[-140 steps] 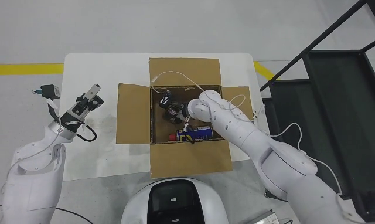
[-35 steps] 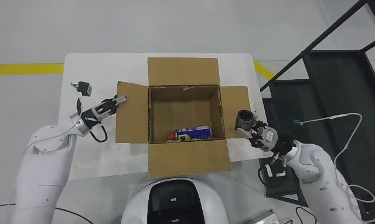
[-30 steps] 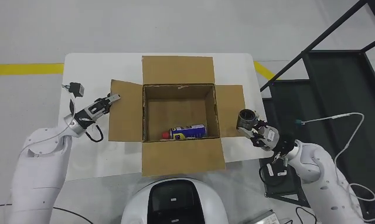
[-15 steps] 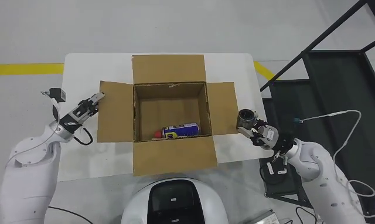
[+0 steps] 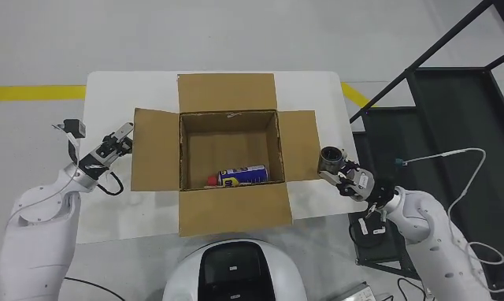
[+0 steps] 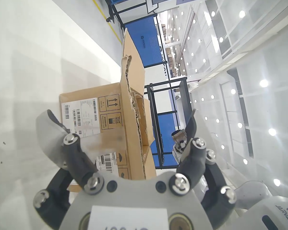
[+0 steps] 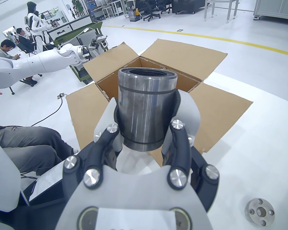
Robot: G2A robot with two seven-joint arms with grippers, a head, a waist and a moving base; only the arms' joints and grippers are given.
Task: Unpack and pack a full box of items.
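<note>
Clamping the cylinder point(image 7: 147, 89), right gripper point(image 7: 147, 106) covers its sides.

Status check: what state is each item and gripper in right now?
box: open, all four flaps out.
spray can: lying on its side inside the box.
metal cylinder: upright, gripped.
right gripper: shut on the metal cylinder.
left gripper: open, empty.
flange: flat on the table.

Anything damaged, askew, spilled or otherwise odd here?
On the cardboard box, the flap nearest the left pincer has a ragged, torn edge. Nothing spilled; the spray can lies on its side inside.
</note>
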